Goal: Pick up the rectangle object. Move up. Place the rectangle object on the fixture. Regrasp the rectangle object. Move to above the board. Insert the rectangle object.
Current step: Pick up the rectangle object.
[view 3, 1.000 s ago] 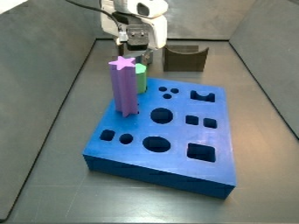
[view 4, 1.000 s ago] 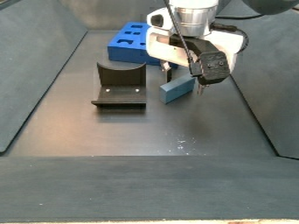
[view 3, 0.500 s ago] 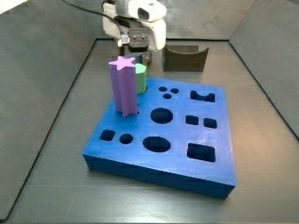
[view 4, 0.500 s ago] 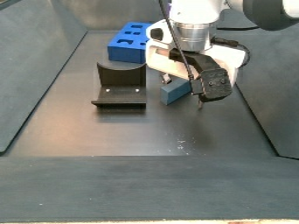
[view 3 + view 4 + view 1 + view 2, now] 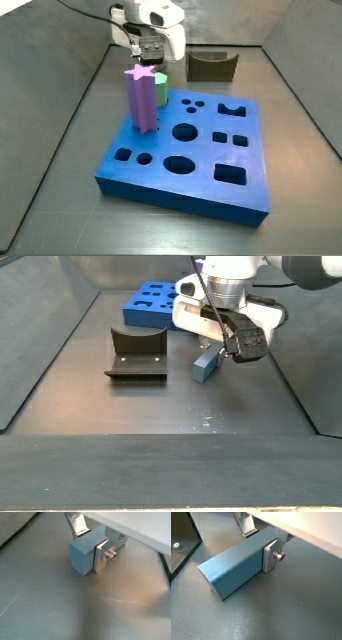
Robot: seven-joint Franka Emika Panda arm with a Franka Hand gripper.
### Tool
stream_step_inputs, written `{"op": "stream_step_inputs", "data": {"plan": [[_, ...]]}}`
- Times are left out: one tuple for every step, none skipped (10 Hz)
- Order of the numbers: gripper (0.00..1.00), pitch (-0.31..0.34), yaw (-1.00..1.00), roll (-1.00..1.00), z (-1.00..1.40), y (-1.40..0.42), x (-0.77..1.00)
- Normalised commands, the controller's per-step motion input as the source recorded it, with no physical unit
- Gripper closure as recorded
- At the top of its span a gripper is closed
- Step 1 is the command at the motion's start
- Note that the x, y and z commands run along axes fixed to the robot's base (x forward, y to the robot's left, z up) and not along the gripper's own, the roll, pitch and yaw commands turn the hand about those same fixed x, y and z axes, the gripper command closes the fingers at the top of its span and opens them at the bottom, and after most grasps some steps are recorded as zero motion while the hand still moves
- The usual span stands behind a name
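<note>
My gripper [image 5: 90, 542] is shut on the steel-blue rectangle object [image 5: 83, 556], one silver finger [image 5: 102, 556] flat on each broad face. Both wrist views show this grip on the bar [image 5: 232, 568] near one end. In a side view the gripper [image 5: 217, 348] holds the bar [image 5: 205, 364] flat on the dark floor, right of the fixture [image 5: 136, 353] and in front of the blue board [image 5: 150, 301]. In a side view the gripper [image 5: 150, 58] is behind the board [image 5: 201, 160], left of the fixture [image 5: 211, 66]; the bar is hard to make out there.
A tall purple star post [image 5: 142, 98] and a green peg [image 5: 160, 90] stand in the board's far left corner, just in front of the gripper. Dark enclosure walls [image 5: 40, 346] slope up on both sides of the floor.
The gripper has come down slightly and closed on the bar; in the side view the bar now looks narrower. The board, fixture and posts have not moved.
</note>
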Motion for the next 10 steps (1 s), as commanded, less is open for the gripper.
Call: {"op": "stream_step_inputs", "data": {"plan": [[1.00,0.000,0.00,-0.01,0.00,0.00,0.00],[1.00,0.000,0.00,-0.01,0.00,0.00,0.00],[1.00,0.000,0.00,-0.06,0.00,0.00,0.00],[1.00,-0.046,0.00,-0.04,0.00,0.00,0.00],[1.00,0.000,0.13,0.15,0.00,-0.45,0.00],[1.00,0.000,0.00,0.00,0.00,0.00,0.00],[1.00,0.000,0.00,0.00,0.00,0.00,0.00],[1.00,0.000,0.00,0.00,0.00,0.00,0.00],[1.00,0.000,0.00,0.00,0.00,0.00,0.00],[1.00,0.000,0.00,0.00,0.00,0.00,0.00]]}}
